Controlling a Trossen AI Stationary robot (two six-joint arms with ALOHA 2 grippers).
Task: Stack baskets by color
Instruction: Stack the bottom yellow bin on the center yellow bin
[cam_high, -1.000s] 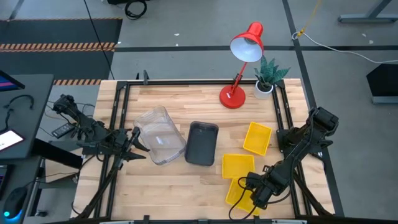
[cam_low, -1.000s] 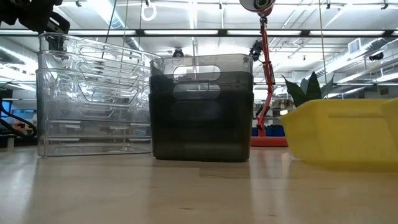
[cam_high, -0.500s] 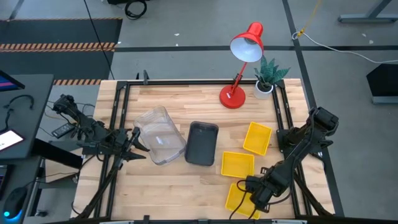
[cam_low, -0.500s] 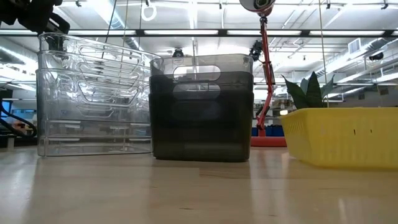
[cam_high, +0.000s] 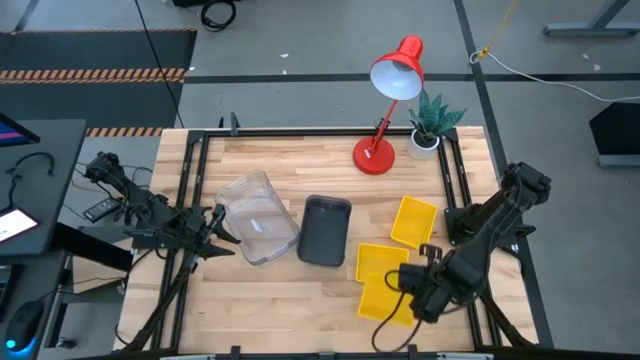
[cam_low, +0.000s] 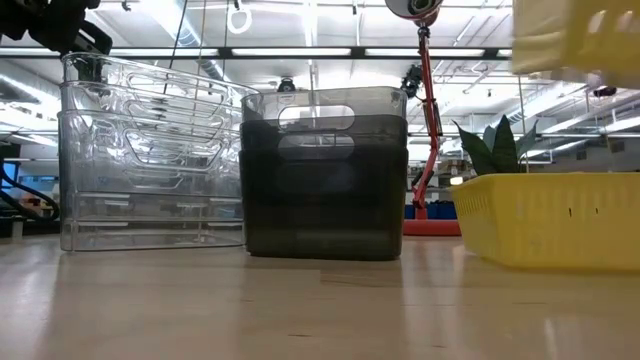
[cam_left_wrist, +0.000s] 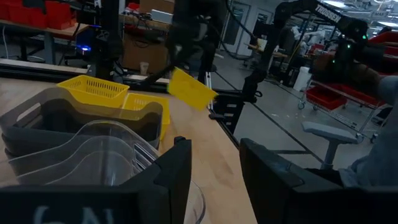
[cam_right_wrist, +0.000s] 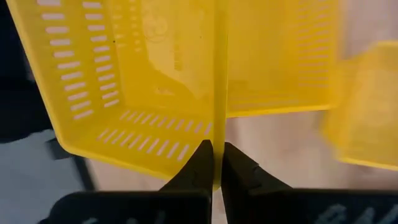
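Note:
My right gripper (cam_high: 415, 290) is shut on a yellow basket (cam_high: 383, 297), which hangs above the table's near right part and shows blurred high up in the low view (cam_low: 575, 35). Two more yellow baskets (cam_high: 415, 222) (cam_high: 383, 262) rest on their bottoms just beyond it. A stack of dark grey baskets (cam_high: 326, 230) stands mid-table, with a stack of clear baskets (cam_high: 258, 217) to its left. My left gripper (cam_high: 216, 222) waits open and level at the clear stack's left side (cam_left_wrist: 214, 180), nothing between its fingers. My right gripper pinches the yellow basket's side wall at its rim (cam_right_wrist: 219, 127), one finger (cam_right_wrist: 200, 165) inside the basket and one (cam_right_wrist: 237, 168) outside. The fingers come from above, pointing down. The basket hangs tilted below them (cam_left_wrist: 191, 88), clear of the table.
A red desk lamp (cam_high: 385, 110) and a small potted plant (cam_high: 430, 125) stand at the far right. Black frame rails (cam_high: 190, 200) run along the table's left and right sides. Bare wood lies along the near edge (cam_high: 270, 310).
My right gripper has risen with the yellow basket, most of it in the last half second, and has rolled a little. The basket has come off the table, tipped, and drawn slightly toward the yellow basket beyond it.

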